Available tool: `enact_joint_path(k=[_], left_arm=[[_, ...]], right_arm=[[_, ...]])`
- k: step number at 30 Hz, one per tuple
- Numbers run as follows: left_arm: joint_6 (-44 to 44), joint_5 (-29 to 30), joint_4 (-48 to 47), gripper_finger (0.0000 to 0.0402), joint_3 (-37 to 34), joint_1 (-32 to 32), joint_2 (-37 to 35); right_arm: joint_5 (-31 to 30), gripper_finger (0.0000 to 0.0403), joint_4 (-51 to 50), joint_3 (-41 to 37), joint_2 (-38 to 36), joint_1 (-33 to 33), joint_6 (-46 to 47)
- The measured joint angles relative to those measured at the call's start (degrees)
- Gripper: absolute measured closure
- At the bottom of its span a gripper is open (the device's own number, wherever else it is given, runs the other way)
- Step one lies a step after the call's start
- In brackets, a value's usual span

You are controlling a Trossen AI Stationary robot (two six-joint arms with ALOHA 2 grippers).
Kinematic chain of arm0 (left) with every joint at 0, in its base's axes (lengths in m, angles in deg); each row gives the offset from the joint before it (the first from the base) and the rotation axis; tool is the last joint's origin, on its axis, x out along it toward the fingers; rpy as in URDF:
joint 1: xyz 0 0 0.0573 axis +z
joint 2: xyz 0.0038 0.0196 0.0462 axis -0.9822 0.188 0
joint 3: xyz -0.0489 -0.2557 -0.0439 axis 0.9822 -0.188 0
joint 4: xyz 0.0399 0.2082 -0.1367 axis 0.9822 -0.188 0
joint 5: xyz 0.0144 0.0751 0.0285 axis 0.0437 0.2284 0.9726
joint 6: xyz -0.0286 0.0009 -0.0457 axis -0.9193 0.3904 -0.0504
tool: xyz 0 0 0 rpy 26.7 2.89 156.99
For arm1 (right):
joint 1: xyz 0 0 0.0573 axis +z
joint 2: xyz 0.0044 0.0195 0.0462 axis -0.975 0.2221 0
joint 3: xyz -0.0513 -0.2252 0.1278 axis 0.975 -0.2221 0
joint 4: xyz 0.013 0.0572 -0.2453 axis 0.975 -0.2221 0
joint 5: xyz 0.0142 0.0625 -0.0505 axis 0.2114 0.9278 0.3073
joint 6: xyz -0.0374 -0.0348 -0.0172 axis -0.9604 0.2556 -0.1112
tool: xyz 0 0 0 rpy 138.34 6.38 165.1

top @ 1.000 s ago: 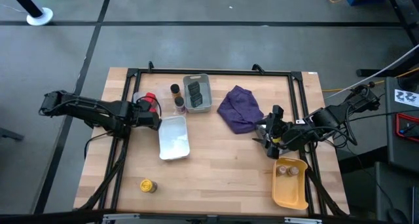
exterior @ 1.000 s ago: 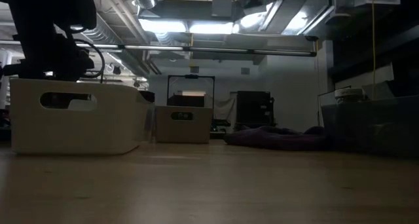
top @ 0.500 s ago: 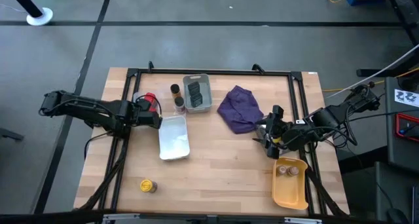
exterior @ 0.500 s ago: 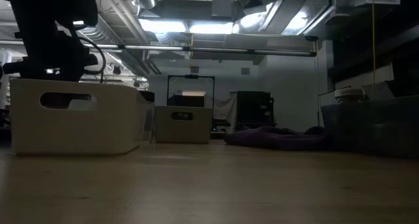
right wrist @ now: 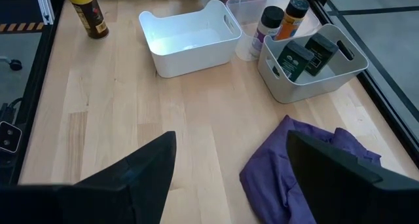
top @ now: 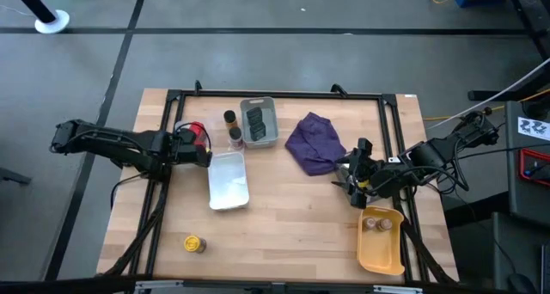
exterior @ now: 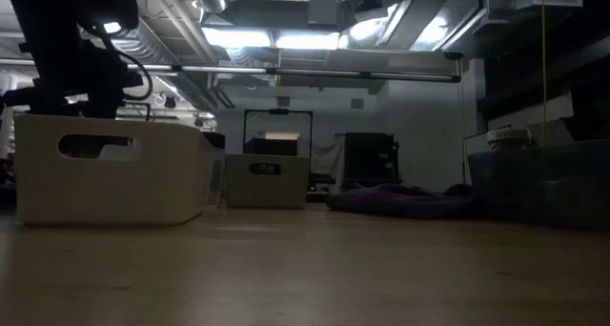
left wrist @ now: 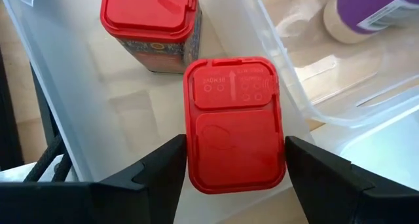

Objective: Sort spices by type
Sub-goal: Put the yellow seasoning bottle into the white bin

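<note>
Over a clear tray (left wrist: 59, 93), a red-lidded tin (left wrist: 234, 126) is gripped by the left hand (left wrist: 232, 160) beside another red tin (left wrist: 150, 21), while the right hand (right wrist: 229, 152) is held wide and empty near the purple cloth (right wrist: 308, 162) on the counter (right wrist: 131, 119).

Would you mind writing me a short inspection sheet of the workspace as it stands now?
Surface: wooden table, black frame around it.
Job's things: red tin held over the clear tray, a second red tin inside it; dark tins in the grey tray; yellow-capped jar alone; two jars in the yellow tray.
Clutter: purple cloth; white tray.
Grippers: left gripper shut on the tin; right gripper open beside the cloth.
Cables: along the right arm.
Surroundings: grey floor and other equipment.
</note>
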Motion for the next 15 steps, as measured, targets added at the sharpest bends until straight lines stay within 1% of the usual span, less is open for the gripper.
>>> enact_joint_path(k=[11, 15], left_arm=[[0.02, 0.09, -0.03, 0.0162, 0.02, 0.00, -6.01], [1.99, -0.61, -0.06, 0.0162, 0.04, 0.00, -8.38]], right_arm=[[0.00, 0.0116, -0.01, 0.00, 0.00, 0.00, 0.00], [0.00, 0.0116, 0.00, 0.00, 0.00, 0.00, 0.00]])
